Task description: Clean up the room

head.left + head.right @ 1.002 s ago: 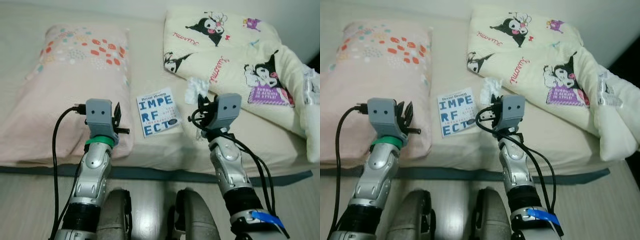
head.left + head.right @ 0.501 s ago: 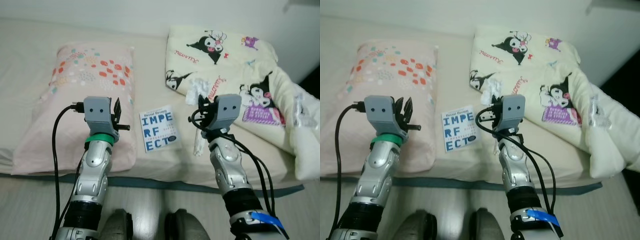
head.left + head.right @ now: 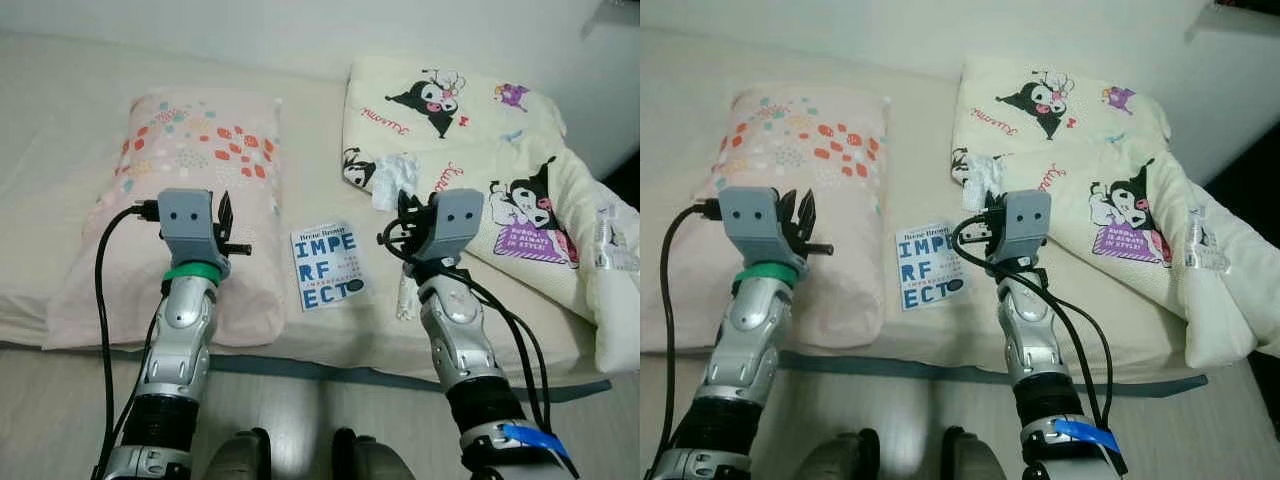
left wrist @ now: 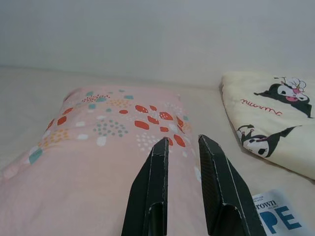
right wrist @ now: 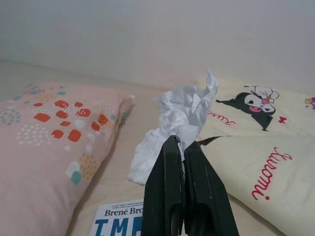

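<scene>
- The bed (image 3: 60, 210) carries everything: a pink pillow (image 3: 190, 200) toward its left end and a cream cartoon-print blanket (image 3: 480, 150) bunched over the right end.
- A blue-and-white book (image 3: 328, 267) lies flat near the front edge, between pillow and blanket.
- The right hand (image 5: 183, 147) is clamped on a crumpled white tissue (image 5: 179, 115), held above the bed, probably because it is rubbish to carry off.
- The left hand (image 4: 182, 142) hovers over the pillow, fingers slightly parted, holding nothing.
- The right wrist view shows the pinch on the tissue plainly; in the eye views the wrist block hides that grip.
</scene>
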Controlling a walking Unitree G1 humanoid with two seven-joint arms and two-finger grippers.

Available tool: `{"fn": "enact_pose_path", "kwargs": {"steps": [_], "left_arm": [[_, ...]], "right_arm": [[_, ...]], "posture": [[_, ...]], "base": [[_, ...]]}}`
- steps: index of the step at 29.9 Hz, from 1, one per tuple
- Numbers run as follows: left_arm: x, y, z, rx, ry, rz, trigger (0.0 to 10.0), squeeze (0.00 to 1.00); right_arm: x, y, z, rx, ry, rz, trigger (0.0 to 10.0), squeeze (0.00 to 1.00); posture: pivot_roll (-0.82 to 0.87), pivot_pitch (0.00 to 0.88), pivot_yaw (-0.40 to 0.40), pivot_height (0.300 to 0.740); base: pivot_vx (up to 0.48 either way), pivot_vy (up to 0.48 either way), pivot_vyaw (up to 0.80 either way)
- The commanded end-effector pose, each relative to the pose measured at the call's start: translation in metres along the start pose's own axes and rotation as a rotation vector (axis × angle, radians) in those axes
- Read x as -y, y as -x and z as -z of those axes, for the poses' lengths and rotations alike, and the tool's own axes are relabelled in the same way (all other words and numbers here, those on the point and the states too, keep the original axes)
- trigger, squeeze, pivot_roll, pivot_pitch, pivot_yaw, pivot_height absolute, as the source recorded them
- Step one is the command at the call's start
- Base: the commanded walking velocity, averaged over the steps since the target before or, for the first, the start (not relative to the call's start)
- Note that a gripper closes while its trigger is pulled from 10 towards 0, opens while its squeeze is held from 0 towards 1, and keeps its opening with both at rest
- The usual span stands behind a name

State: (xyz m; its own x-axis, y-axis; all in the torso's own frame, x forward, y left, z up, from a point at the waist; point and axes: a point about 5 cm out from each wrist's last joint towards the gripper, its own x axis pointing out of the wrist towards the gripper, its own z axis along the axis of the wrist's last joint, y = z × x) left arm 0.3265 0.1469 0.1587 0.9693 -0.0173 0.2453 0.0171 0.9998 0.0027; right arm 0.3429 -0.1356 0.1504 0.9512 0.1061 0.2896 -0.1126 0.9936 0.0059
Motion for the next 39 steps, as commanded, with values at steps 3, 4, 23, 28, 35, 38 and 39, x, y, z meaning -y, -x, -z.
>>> {"fn": "enact_pose_path", "kwargs": {"steps": [3, 4, 23, 28, 35, 38, 39], "left_arm": [[0.001, 0.002, 0.006, -0.015, -0.007, 0.014, 10.0, 0.0], [0.001, 0.002, 0.006, -0.014, -0.008, 0.015, 10.0, 0.0], [0.003, 0.006, 0.018, -0.059, -0.012, 0.04, 10.0, 0.0], [0.004, 0.006, 0.018, -0.056, -0.01, 0.04, 10.0, 0.0], [0.006, 0.004, 0.017, -0.054, -0.008, 0.05, 10.0, 0.0], [0.006, 0.003, 0.018, -0.066, -0.013, 0.054, 10.0, 0.0], [0.006, 0.003, 0.018, -0.066, -0.013, 0.054, 10.0, 0.0]], "right_arm": [[0.009, 0.004, 0.007, -0.028, 0.006, 0.036, 10.0, 0.0], [0.009, 0.004, 0.007, -0.029, 0.006, 0.036, 10.0, 0.0], [0.01, 0.004, 0.016, -0.096, 0.017, 0.04, 10.0, 0.0], [0.011, 0.004, 0.017, -0.107, 0.039, 0.042, 10.0, 0.0], [0.01, 0.005, 0.017, -0.096, 0.055, 0.042, 10.0, 0.0], [0.009, 0.007, 0.02, -0.104, 0.063, 0.042, 10.0, 0.0], [0.009, 0.007, 0.02, -0.104, 0.063, 0.042, 10.0, 0.0]], "posture": [[0.06, 0.06, -0.034, 0.74], [0.06, 0.06, -0.034, 0.74], [0.06, 0.028, -0.049, 0.74], [0.06, 0.025, -0.052, 0.74], [0.06, 0.028, -0.036, 0.74], [0.06, 0.029, -0.032, 0.74], [0.06, 0.029, -0.032, 0.74]], "base": [[0.0, 0.0, 0.0], [0.0, 0.0, 0.0], [0.0, 0.0, 0.0], [0.0, 0.0, 0.0], [0.0, 0.0, 0.33], [0.0, 0.0, 0.78], [0.0, 0.0, 0.78]]}}
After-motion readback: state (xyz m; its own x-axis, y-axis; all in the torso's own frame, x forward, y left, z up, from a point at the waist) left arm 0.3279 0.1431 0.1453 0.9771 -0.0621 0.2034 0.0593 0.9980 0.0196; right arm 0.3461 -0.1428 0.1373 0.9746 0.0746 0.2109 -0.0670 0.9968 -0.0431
